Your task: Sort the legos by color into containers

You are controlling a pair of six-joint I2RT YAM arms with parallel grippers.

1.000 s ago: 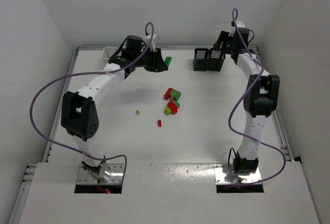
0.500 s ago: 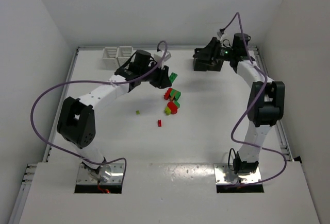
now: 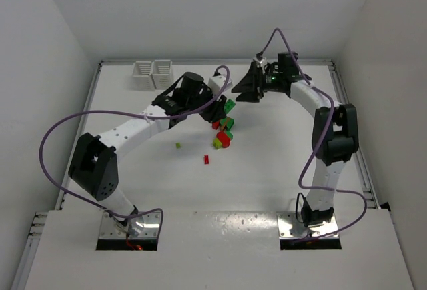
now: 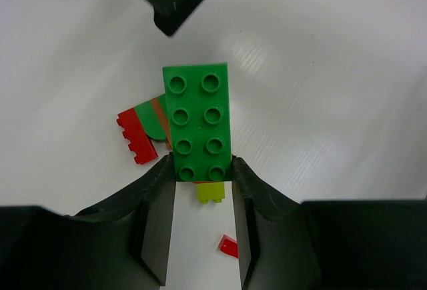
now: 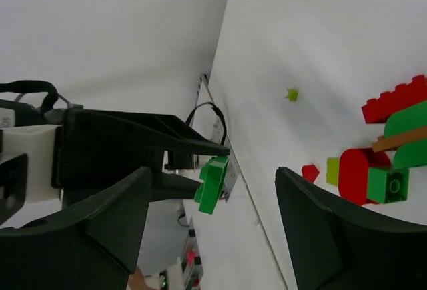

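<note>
A green two-by-four lego point(image 4: 199, 123) hangs above the table with my left gripper point(image 4: 203, 170) shut on its near end. From above, that gripper point(image 3: 224, 109) and lego point(image 3: 229, 105) sit over the pile of red, green and yellow-green legos point(image 3: 223, 132). My right gripper point(image 3: 239, 94) faces it from the right, open, with its jaws wide apart. In the right wrist view the green lego point(image 5: 213, 185) shows in the gap of my right gripper point(image 5: 213, 171), untouched. Two white containers point(image 3: 152, 75) stand at the back left. The black containers are hidden behind the right arm.
A tiny yellow-green piece point(image 3: 178, 145) and a small red piece point(image 3: 206, 159) lie loose on the table, left of the pile. Side walls close off the table at left and right. One tip of the right gripper's fingers point(image 4: 175, 0) shows above the held lego.
My left gripper has carried the green lego right and nearer, from the back to over the pile. The right arm has swung left from the black containers toward it and spread its jaws wider.
</note>
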